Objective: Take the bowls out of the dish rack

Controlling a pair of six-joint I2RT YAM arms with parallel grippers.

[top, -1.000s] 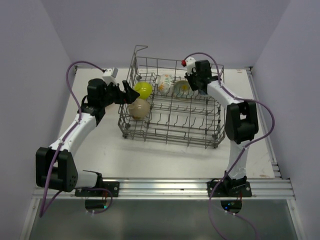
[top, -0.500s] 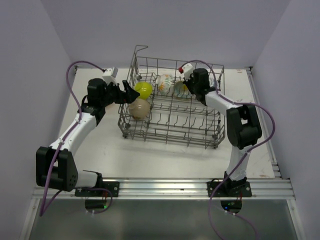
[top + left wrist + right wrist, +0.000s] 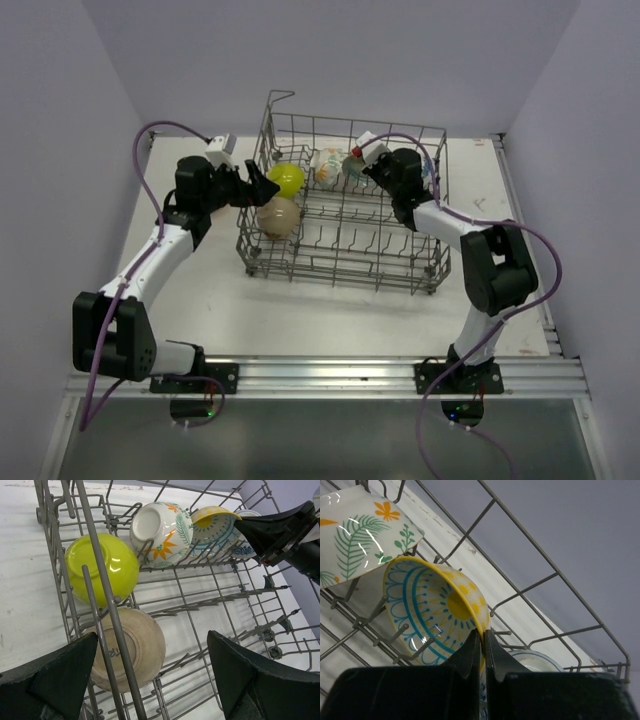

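Having risen a little over the grey wire dish rack (image 3: 345,250), the right gripper (image 3: 482,639) now pinches the rim of the yellow-rimmed, blue-patterned round bowl (image 3: 427,615), apparently ready to lift, while the left gripper (image 3: 151,645) gapes wide.

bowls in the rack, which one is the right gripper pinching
The yellow-and-blue patterned bowl: the right gripper is closed on its rim. The lime bowl, beige bowl and floral bowl are not gripped.

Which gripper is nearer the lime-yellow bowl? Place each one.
Left. The left gripper is open at the dish rack's left wall, beside the lime-yellow bowl. The right gripper is farther right, shut on the orange-yellow bowl's rim.
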